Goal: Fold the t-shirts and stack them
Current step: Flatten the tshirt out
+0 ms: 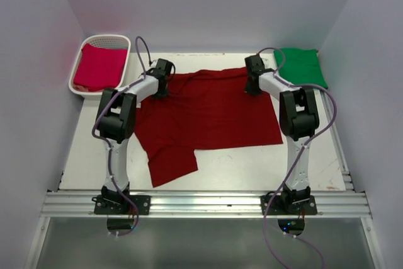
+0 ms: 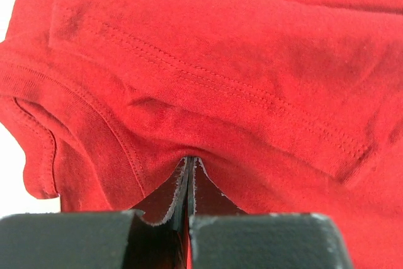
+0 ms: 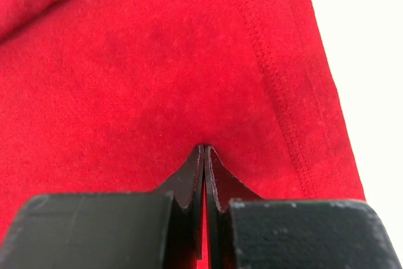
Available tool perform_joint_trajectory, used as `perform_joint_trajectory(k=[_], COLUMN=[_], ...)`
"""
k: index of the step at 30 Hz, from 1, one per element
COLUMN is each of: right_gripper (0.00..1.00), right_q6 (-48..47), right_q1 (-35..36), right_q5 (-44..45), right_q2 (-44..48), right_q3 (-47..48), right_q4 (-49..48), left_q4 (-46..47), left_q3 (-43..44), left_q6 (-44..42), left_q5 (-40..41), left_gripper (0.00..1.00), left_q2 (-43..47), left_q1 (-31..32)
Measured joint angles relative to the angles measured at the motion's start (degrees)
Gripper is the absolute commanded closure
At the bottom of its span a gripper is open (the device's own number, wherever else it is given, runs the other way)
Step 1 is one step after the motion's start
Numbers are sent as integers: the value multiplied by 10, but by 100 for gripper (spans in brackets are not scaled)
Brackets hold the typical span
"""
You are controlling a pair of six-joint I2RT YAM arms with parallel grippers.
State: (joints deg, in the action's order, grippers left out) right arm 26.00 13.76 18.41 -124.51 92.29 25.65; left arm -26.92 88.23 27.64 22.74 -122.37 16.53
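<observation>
L gripper (image 2: pixel 189 163) pressed together, pinching the maroon tee (image 1: pixel 208 114) at its far-left edge near a sleeve. R gripper (image 3: pixel 203 149) likewise nips the far-right edge. I reckon that's to slide the tee farther back on the table. Green tee (image 1: pixel 301 66) sits folded far right, crimson tee (image 1: pixel 99 67) in the basket (image 1: pixel 107 38) far left.

– How many tees?
– 3: 1 dark red tee (image 1: pixel 214 114), 1 green tee (image 1: pixel 301 66), 1 pink tee (image 1: pixel 99 67).
– Baskets?
– Just 1 white basket (image 1: pixel 124 55).
– Robot arms?
– 2, a left arm (image 1: pixel 117 118) & a right arm (image 1: pixel 297 114).
</observation>
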Motion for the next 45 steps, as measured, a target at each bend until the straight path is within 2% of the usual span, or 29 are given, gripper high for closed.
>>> perform_joint_trajectory(k=[10,13,16,17,18,19,20,21,23,25,27,30,34,38,45], right_gripper=[100,100,100,100,100,91,77,56,50,44,43,43,42,40,40], right_q6=[6,3,-2,-5,-7,-10,-12,-14,-24,-30,-31,-25,-15,-3,5], right_q1=[-30,-32,-33,-33,-33,-33,-32,-31,-26,-17,-5,14,31,36,36], right_q5=[-17,-21,-35,-42,-46,-49,-52,-54,-55,-51,-43,-37,-33,-41,-47], right_q2=[-48,-52,-24,-2,27,62,101,143,230,306,375,446,484,501,540], right_q3=[80,89,43,10,-26,-67,-103,-135,-181,-206,-222,-261,-335,-401,-420], right_q4=[18,23,-15,-28,-38,-53,-61,-67,-73,-71,-70,-58,-14,39,52], left_q4=[-10,-12,-9,-3,2,5,9,15,23,31,34,10,-55,-140,-204], left_q3=[138,146,128,104,70,34,-3,-38,-85,-120,-146,-198,-311,-419,-437], left_q6=[-28,-32,-32,-33,-33,-34,-35,-36,-34,-33,-27,-6,43,97,166], left_q5=[-33,-51,-68,-75,-80,-85,-87,-87,-87,-86,-87,-93,-115,-142,-144], left_gripper=[100,100,100,97,89,84,77,73,65,61,61,64,66,62,59], left_q2=[-86,-89,-72,-52,-22,18,63,115,217,324,405,465,446,429,475], left_q1=[-15,-19,-22,-23,-23,-22,-21,-19,-14,-1,18,55,108,172,229])
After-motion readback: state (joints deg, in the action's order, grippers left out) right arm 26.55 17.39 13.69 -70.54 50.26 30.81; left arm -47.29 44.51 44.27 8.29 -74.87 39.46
